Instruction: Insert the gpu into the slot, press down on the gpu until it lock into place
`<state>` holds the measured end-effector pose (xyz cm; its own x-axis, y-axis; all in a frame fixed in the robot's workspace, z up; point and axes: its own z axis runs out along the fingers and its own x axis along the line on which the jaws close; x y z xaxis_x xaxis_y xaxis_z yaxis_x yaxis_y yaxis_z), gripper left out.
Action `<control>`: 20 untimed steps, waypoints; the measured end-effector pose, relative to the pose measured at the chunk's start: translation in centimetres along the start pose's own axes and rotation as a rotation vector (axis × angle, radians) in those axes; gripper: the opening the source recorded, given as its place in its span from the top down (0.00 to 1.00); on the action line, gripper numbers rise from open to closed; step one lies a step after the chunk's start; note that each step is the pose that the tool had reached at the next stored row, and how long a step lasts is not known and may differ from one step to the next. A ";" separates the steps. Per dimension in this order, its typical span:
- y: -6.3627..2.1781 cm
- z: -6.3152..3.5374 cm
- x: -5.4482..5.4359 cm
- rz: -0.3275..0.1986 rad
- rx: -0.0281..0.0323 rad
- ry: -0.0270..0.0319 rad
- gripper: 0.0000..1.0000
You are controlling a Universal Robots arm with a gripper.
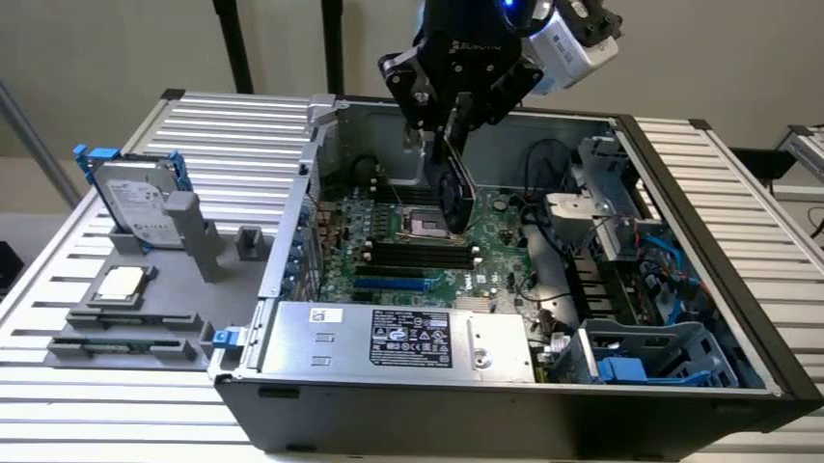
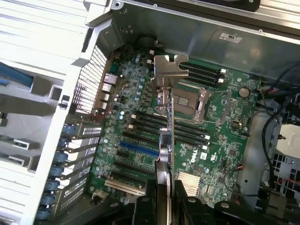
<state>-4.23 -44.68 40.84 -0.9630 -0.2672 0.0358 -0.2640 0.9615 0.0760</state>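
I see the gripper (image 1: 445, 130) in the upper middle of the exterior view, above the open computer case (image 1: 515, 415). Its jaws are clamped on the top edge of the gpu (image 1: 453, 198). The card hangs on edge with its long side closer to level than upright. Its lower end sits in front of the CPU socket (image 1: 431, 227) on the green motherboard (image 1: 503, 246).

The slot (image 1: 390, 285) lies lower in the frame, past the black memory slots (image 1: 412, 256), bare and apart from the card. The silver power-supply box (image 1: 399, 338) sits at the lower middle.

In the wrist view the gpu (image 2: 168, 136) shows edge-on between the fingers (image 2: 143, 211) of the gripper (image 2: 164, 208), with its metal bracket (image 2: 166, 70) at the far end. The blue slot (image 2: 138, 149) runs crosswise to the card's line, with nothing seated in it.
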 end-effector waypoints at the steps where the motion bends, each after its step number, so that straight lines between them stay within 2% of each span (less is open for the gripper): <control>1: 0.00 0.05 0.0 -0.018 0.0009 0.0005 0.74; 20: -0.09 1.18 0.0 -0.364 0.0184 0.0089 0.74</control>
<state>-4.22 -44.68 39.66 -0.8053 -0.5927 0.0184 -0.5904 0.8043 0.0675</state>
